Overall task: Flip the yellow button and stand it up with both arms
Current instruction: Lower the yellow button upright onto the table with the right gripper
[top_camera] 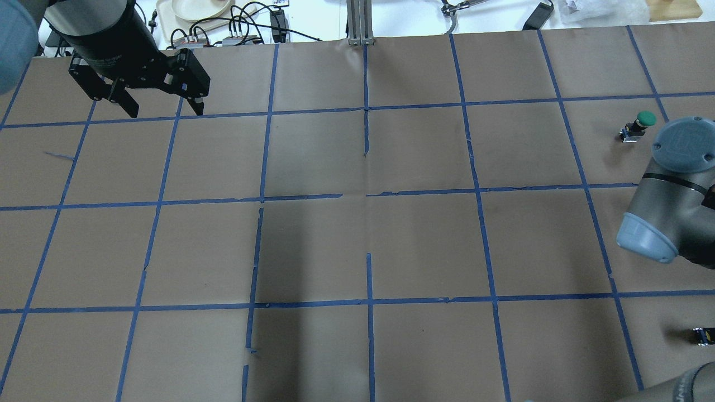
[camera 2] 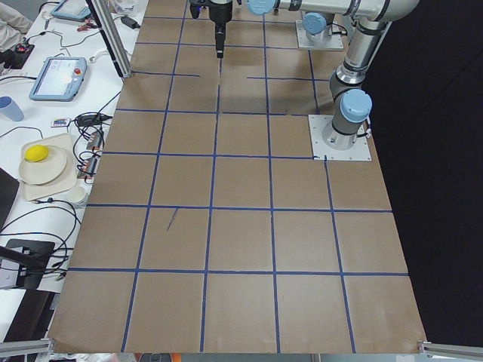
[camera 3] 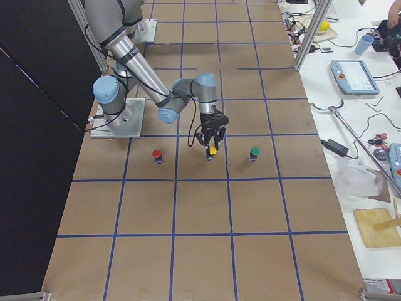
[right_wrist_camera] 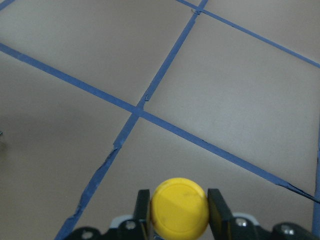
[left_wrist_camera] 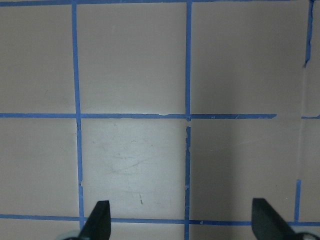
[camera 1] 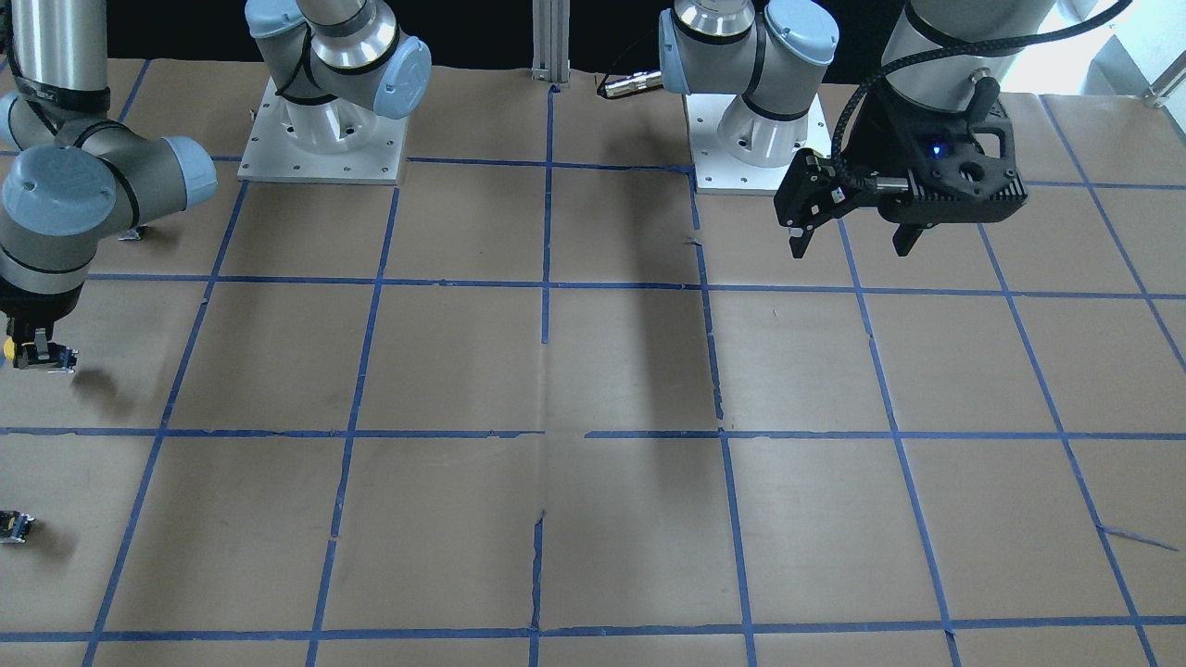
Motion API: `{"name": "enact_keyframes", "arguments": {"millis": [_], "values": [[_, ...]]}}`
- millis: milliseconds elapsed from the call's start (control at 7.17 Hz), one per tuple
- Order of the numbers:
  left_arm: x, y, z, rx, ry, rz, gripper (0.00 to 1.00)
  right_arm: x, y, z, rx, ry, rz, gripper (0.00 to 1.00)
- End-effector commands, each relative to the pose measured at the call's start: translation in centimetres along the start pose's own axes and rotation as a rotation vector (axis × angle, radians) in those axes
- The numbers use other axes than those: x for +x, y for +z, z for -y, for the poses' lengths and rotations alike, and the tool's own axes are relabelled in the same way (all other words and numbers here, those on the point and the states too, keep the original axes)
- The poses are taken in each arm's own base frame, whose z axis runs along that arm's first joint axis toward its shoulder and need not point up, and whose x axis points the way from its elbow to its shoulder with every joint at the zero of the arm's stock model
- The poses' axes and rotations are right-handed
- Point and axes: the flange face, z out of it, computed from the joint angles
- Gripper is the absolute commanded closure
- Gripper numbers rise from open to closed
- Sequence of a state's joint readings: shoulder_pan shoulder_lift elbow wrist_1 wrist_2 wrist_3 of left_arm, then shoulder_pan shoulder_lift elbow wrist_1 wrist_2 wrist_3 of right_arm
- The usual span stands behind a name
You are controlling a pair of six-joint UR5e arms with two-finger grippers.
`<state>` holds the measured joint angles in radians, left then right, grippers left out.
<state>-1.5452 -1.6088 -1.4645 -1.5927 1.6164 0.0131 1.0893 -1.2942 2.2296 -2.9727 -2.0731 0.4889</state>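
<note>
The yellow button (right_wrist_camera: 179,207) sits between my right gripper's fingers (right_wrist_camera: 216,210), its round cap facing the wrist camera. In the front-facing view my right gripper (camera 1: 32,352) is at the left edge, low over the paper, with the yellow cap (camera 1: 9,347) showing beside it. The exterior right view shows the same grip (camera 3: 212,149). In the overhead view the right arm hides this gripper. My left gripper (top_camera: 156,109) hangs open and empty at the far left of the table, far from the button. It also shows in the front-facing view (camera 1: 852,243) and the left wrist view (left_wrist_camera: 180,220).
A red-capped button (camera 3: 156,155) and a green-capped button (camera 3: 254,152) stand on either side of the yellow one. The green one also shows in the overhead view (top_camera: 642,120). A small dark block (top_camera: 704,335) lies at the right edge. The brown table (top_camera: 357,245) carries a blue tape grid.
</note>
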Motion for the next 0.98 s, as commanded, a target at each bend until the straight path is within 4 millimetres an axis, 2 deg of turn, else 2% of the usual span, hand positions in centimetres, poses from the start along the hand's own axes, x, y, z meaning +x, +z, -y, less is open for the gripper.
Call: {"name": "enact_keyframes", "arguments": {"millis": [0, 558, 698, 837], "values": [[0.0, -0.2, -0.1, 0.004, 0.0, 0.001, 0.0, 0.2, 0.1, -1.0, -0.007, 0.047, 0.004, 0.89], [0.0, -0.1, -0.1, 0.004, 0.0, 0.0, 0.0, 0.1, 0.1, -1.4, -0.012, 0.044, 0.005, 0.82], [-0.1, -0.2, -0.1, 0.007, 0.0, 0.002, 0.0, 0.5, 0.3, -2.4, -0.024, 0.037, 0.0, 0.79], [-0.1, -0.2, -0.1, 0.007, 0.0, 0.002, 0.0, 0.6, 0.2, -2.4, -0.012, 0.043, 0.003, 0.72]]}}
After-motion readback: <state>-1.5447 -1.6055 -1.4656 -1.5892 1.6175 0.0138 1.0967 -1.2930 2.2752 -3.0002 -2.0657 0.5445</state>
